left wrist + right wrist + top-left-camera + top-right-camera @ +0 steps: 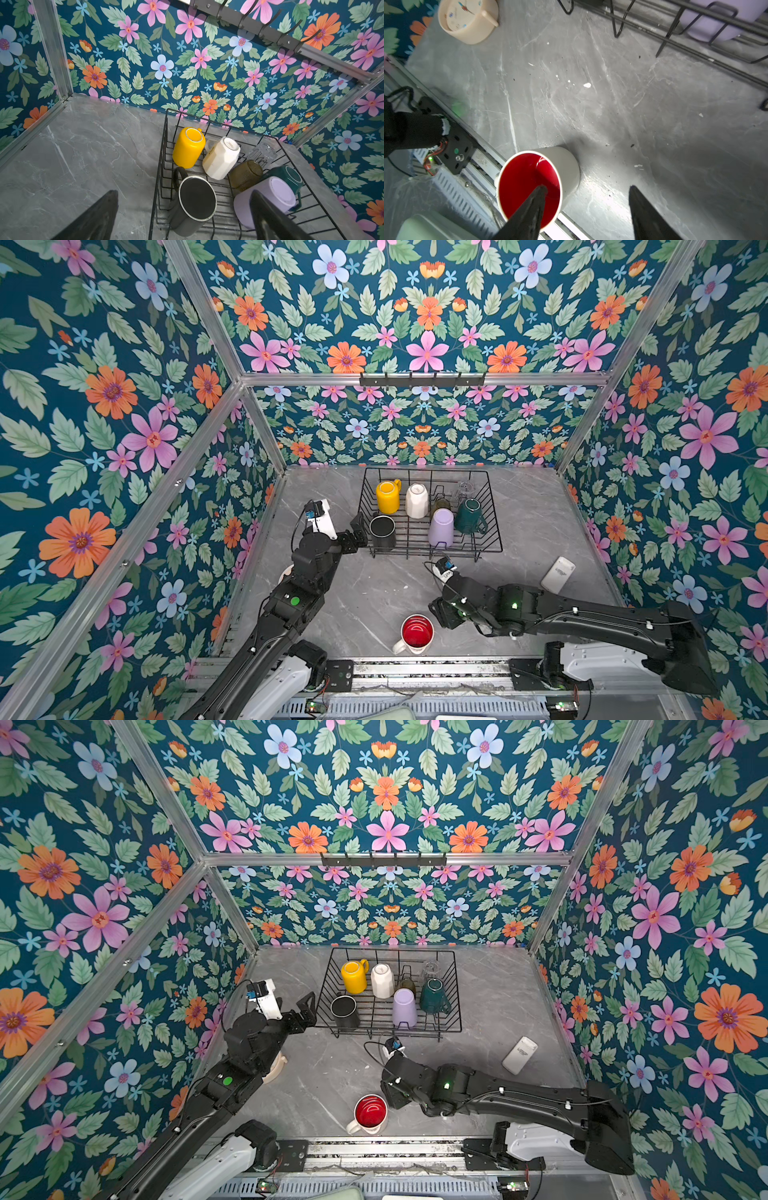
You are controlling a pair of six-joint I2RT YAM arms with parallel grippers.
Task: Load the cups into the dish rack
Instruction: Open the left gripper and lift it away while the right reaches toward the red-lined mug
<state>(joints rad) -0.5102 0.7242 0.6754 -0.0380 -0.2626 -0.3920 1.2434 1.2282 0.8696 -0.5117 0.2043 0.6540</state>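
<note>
Teal wallpaper (pixel 424 323) crowded with pink, orange and pale blue flowers covers the three walls, framed by aluminium bars (pixel 291 379). A black hook rail (pixel 422 381) sits on the back bar at twelve o'clock. The grey marbled worktop (pixel 365 593), flecked with white specks, lies evenly lit.

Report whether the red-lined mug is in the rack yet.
Out. The red-lined mug stands upright on the table, apart from the dish rack.
</note>
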